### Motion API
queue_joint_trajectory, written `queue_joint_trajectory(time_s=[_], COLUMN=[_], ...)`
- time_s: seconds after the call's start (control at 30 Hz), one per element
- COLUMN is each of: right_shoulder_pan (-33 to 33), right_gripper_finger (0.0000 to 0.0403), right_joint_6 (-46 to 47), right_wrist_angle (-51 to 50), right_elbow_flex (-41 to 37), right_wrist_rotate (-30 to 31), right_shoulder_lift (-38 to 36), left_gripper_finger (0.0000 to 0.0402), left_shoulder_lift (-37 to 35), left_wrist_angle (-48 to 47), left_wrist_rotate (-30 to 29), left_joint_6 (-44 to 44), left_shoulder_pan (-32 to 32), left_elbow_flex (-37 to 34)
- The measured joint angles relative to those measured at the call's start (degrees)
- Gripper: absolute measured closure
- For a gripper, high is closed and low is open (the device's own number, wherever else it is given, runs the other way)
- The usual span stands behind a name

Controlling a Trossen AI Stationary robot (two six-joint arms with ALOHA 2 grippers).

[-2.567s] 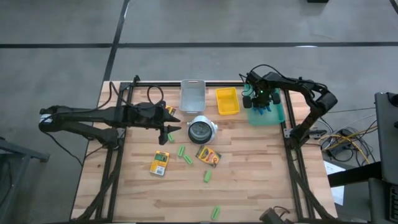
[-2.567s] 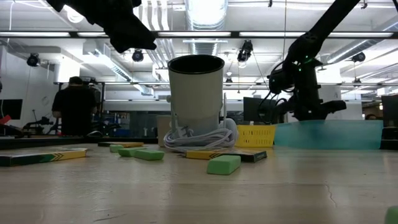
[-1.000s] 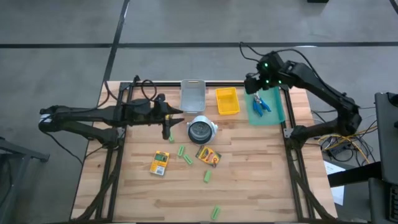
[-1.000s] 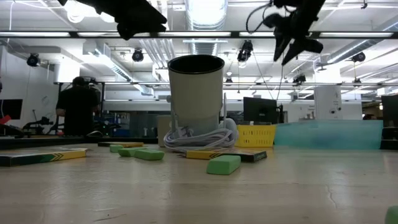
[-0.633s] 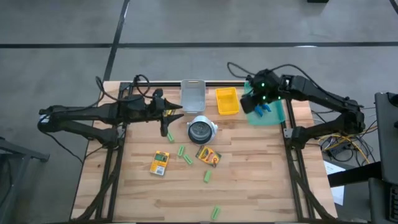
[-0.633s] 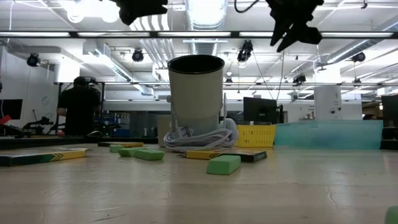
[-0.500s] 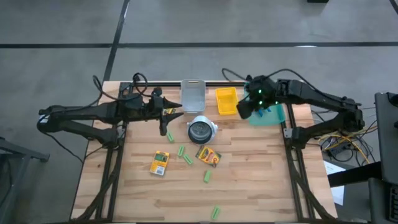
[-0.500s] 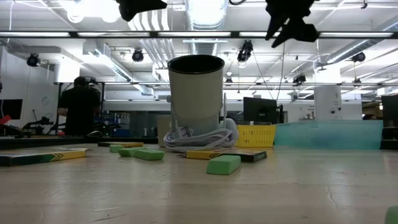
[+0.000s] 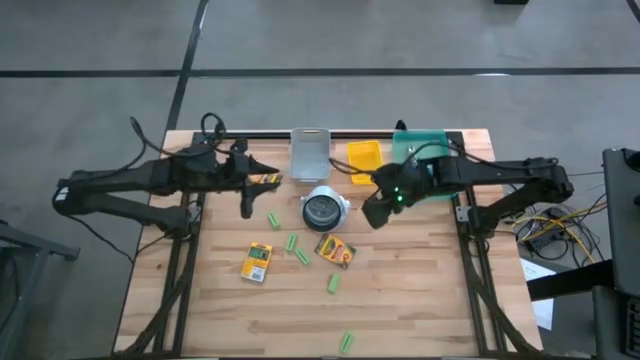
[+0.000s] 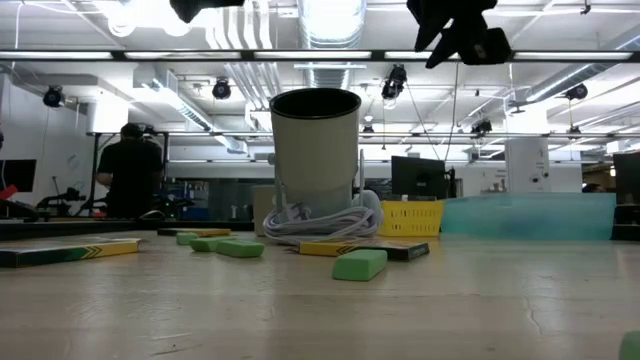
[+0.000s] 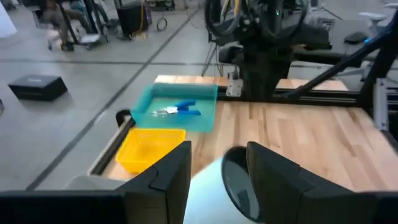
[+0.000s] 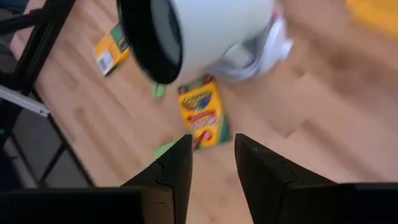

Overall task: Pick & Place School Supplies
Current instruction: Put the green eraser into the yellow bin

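Three yellow-and-green crayon boxes lie flat on the table (image 9: 400,300): one (image 9: 257,262) near the left, one (image 9: 335,250) in the middle, and one (image 9: 266,180) partly hidden under my left gripper (image 9: 272,183). Green sticks (image 9: 302,256) lie scattered between them. Blue-handled pliers (image 11: 180,110) lie in the teal tray (image 11: 186,121). My left gripper (image 11: 217,168) hangs high and open, holding nothing. My right gripper (image 9: 372,212) hovers open beside the white cup (image 9: 322,208), and in its own wrist view that gripper (image 12: 211,162) is above the middle crayon box (image 12: 202,118).
The white cup (image 10: 315,160) stands upright mid-table with a white cord (image 10: 320,222) coiled round its foot. A grey bin (image 9: 309,152) and a yellow bin (image 9: 362,155) stand at the far edge beside the teal tray (image 9: 415,140). A person (image 10: 125,170) stands in the room behind.
My right gripper has swung from above the teal tray toward the table's middle and near side, rising and turning as it went. It now hangs beside the cup. My left gripper has risen.
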Motion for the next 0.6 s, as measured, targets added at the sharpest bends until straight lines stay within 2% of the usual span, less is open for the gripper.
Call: queue_joint_trajectory(time_s=[0.1, 0.3, 0.37, 0.6], right_shoulder_pan=[2.92, 8.13, 9.98, 17.88], right_gripper_finger=[0.0290, 0.0291, 0.0291, 0.0300], right_joint_6=[4.89, 16.28, 20.84, 39.77], right_wrist_angle=[0.11, 1.93, 3.01, 3.65], right_elbow_flex=[0.00, 0.00, 0.00, 0.00], right_wrist_rotate=[-0.16, 1.15, 3.62, 17.83], right_shoulder_lift=[1.10, 2.45, 2.84, 2.96], left_gripper_finger=[0.0241, 0.0241, 0.0241, 0.0241], left_shoulder_lift=[-1.07, -2.31, -2.36, -2.74], left_wrist_angle=[-4.30, -7.06, -7.15, -7.08], left_wrist_rotate=[0.43, 0.70, 1.90, 8.35], left_joint_6=[-1.69, -0.61, -0.18, 6.16], left_shoulder_pan=[0.00, 0.02, 0.02, 0.02], left_elbow_flex=[0.36, -0.26, -0.30, -0.32])
